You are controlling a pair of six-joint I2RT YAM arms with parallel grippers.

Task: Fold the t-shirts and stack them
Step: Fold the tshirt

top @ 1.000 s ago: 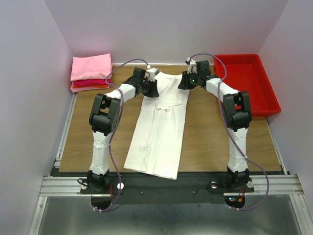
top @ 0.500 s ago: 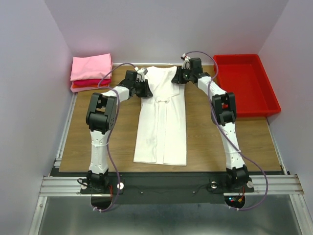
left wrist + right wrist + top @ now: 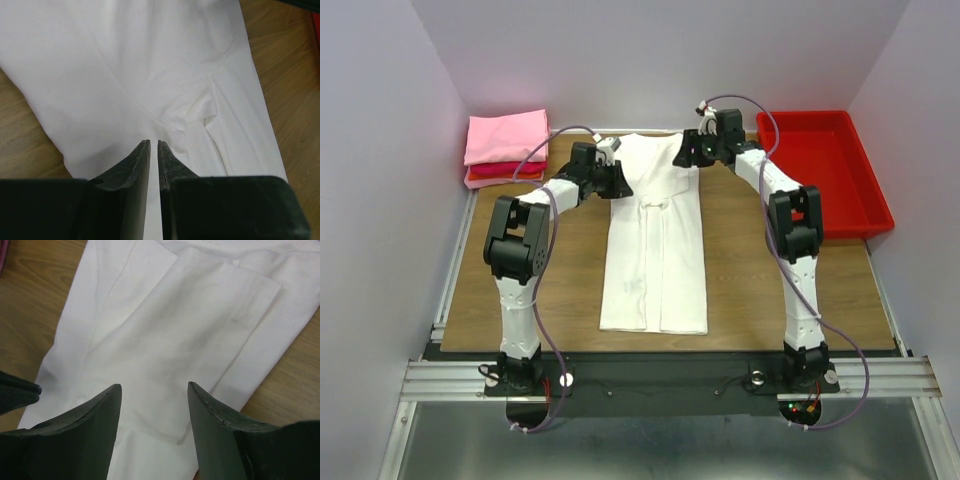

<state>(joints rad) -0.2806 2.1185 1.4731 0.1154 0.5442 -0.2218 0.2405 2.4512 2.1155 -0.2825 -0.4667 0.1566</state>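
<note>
At the white t-shirt (image 3: 655, 250), left fingers (image 3: 137, 162) nearly shut, right fingers (image 3: 97, 422) apart above.

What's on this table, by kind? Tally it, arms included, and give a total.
white t-shirt, laid flat: 1
stack of folded pink and red shirts: 1
red tray: 1
robot arms: 2, left arm, right arm
Total: 5

shirt (image 3: 655, 250): white cloth, matt, softly creased. table (image 3: 750, 270): wood grain, smooth. tray (image 3: 820, 160): red plastic, glossy. fingers (image 3: 85, 435): black, matt, slightly rough.
</note>
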